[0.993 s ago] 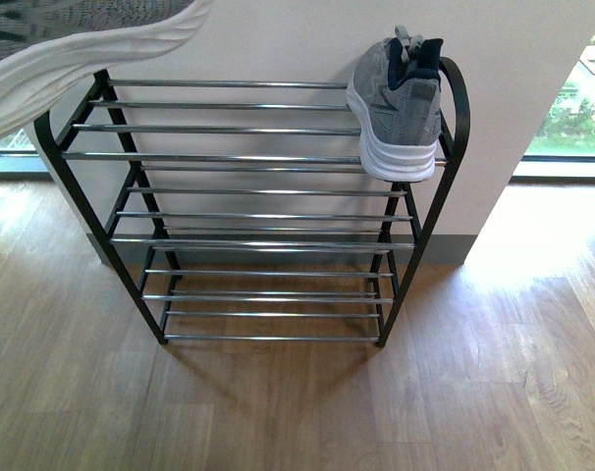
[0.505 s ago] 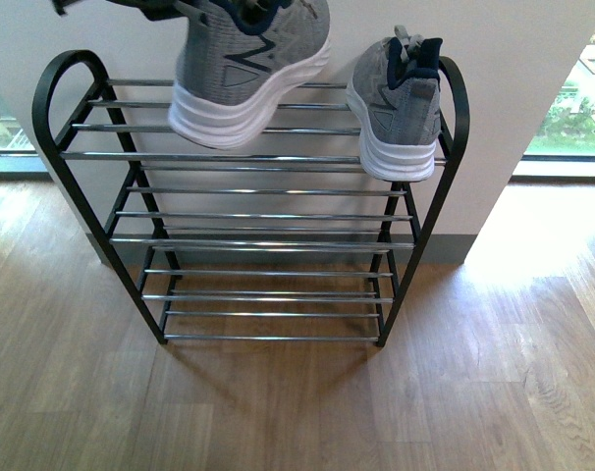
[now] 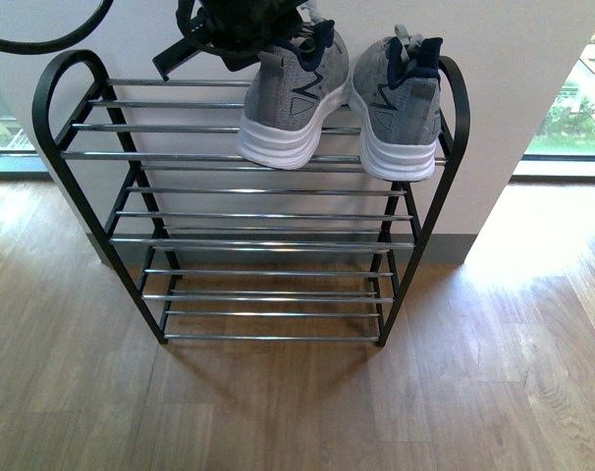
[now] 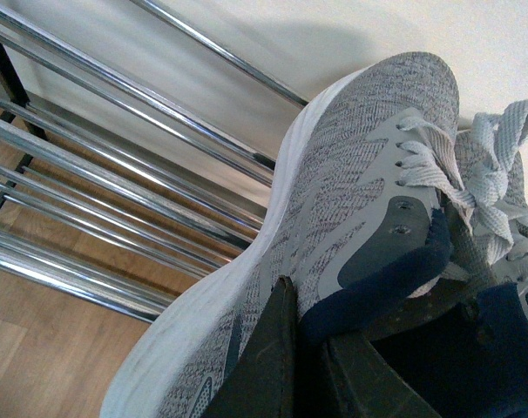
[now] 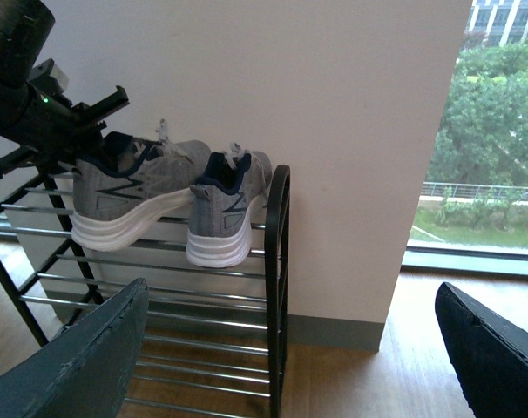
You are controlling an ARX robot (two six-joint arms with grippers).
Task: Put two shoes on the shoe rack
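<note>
The black shoe rack (image 3: 70, 155) with chrome bars stands against a white wall. One grey sneaker (image 3: 401, 103) rests on the right of the top tier. My left gripper (image 3: 241, 34) is shut on the collar of the second grey sneaker (image 3: 296, 98), whose white sole lies on the top bars just left of the first. In the left wrist view the held sneaker (image 4: 351, 209) fills the right and lower middle, a finger (image 4: 264, 366) pressed on its side. The right wrist view shows both sneakers (image 5: 129, 205) (image 5: 225, 213) on the rack (image 5: 277, 287). My right gripper (image 5: 299, 357) is open, apart from the rack.
Wooden floor (image 3: 297, 402) spreads in front of the rack. The white wall (image 3: 513, 108) ends at a corner to the right, with a window (image 3: 577, 98) beyond. The lower tiers (image 3: 268, 294) hold nothing.
My left gripper has carried the second sneaker rightward and down onto the top tier, beside the first sneaker. The first sneaker and rack have not moved.
</note>
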